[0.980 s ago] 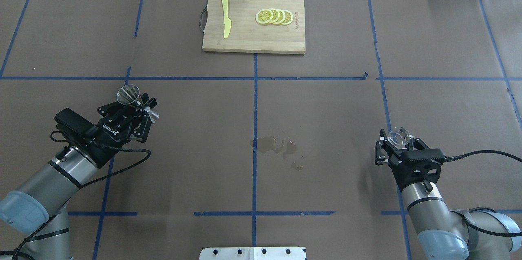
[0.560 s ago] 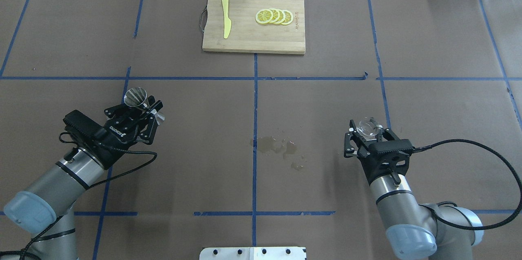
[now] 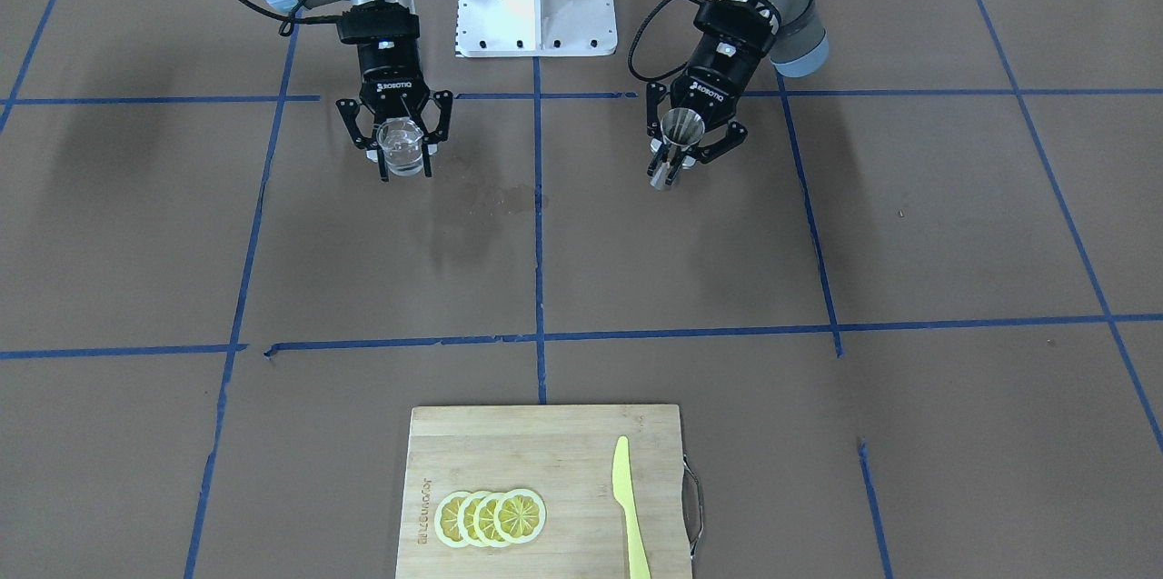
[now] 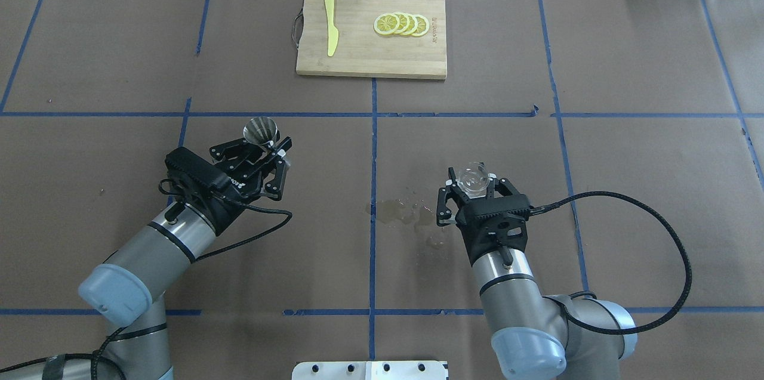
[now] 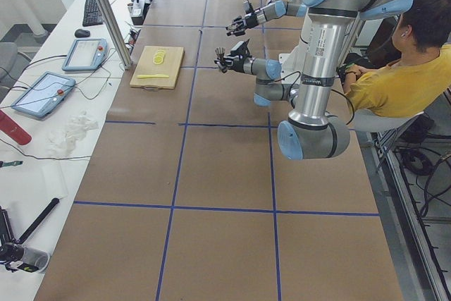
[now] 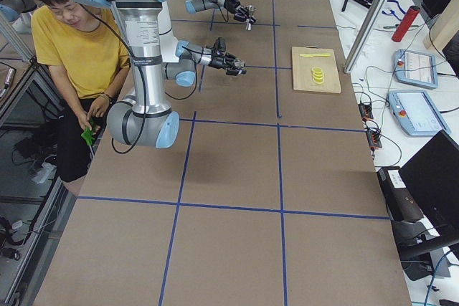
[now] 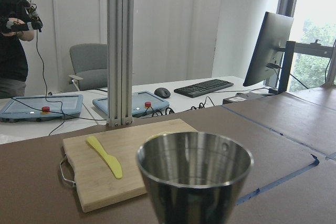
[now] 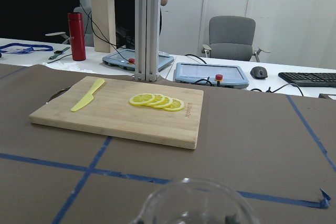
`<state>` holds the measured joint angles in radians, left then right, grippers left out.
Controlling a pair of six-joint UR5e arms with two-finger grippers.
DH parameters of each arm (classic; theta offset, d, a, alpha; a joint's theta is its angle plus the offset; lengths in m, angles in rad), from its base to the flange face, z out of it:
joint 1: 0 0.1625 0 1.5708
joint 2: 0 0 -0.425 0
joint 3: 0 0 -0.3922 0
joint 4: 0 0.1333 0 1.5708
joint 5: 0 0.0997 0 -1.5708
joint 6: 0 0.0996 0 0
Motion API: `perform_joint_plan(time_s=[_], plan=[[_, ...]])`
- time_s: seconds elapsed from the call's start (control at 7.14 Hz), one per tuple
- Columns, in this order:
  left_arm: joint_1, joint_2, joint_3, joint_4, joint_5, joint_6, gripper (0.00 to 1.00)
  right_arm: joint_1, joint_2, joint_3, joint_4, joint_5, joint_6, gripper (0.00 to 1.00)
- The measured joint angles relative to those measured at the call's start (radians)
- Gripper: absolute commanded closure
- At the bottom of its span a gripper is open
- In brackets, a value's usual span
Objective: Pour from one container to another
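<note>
**A:** How much room is there to move?

**B:** Plenty. Between the arms lies flat brown paper (image 4: 310, 237) crossed by blue tape lines (image 4: 373, 147). A wet stain (image 4: 406, 213) sits near the right gripper (image 4: 474, 182). The bamboo cutting board (image 4: 358, 55) sits well apart at the far edge, carrying lemon slices (image 4: 401, 24) and a yellow plastic knife (image 4: 330, 31).

**A:** And the containers?

**B:** The right gripper's fingers are closed on the glass cup (image 4: 474, 175), which is held upright, mouth up, above the table. It is clear, thick-walled and rounded. I cannot tell whether it holds liquid. The left gripper (image 3: 672, 157) clamps the steel jigger (image 4: 261, 129) at its narrow waist with the wide cone up. Its inside is smooth and shiny in the wrist view. The two vessels are well apart, on either side of the centre tape line.
</note>
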<state>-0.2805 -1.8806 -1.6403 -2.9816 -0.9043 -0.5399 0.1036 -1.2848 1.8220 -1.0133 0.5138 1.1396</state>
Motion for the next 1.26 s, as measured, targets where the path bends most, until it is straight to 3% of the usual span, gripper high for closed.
perform_joint_plan(time_s=[0.56, 0.98, 1.26], plan=[[-0.014, -0.085, 0.107, 0.003, -0.081, 0.019, 1.0, -0.045, 0.216, 0.029, -0.258, -0.001, -0.035, 1.0], [0.01, -0.1, 0.126, -0.003, -0.091, 0.02, 1.0, -0.043, 0.223, 0.137, -0.315, 0.014, -0.136, 1.0], [0.016, -0.118, 0.129, -0.001, -0.127, 0.053, 1.0, -0.002, 0.213, 0.155, -0.318, 0.065, -0.181, 1.0]])
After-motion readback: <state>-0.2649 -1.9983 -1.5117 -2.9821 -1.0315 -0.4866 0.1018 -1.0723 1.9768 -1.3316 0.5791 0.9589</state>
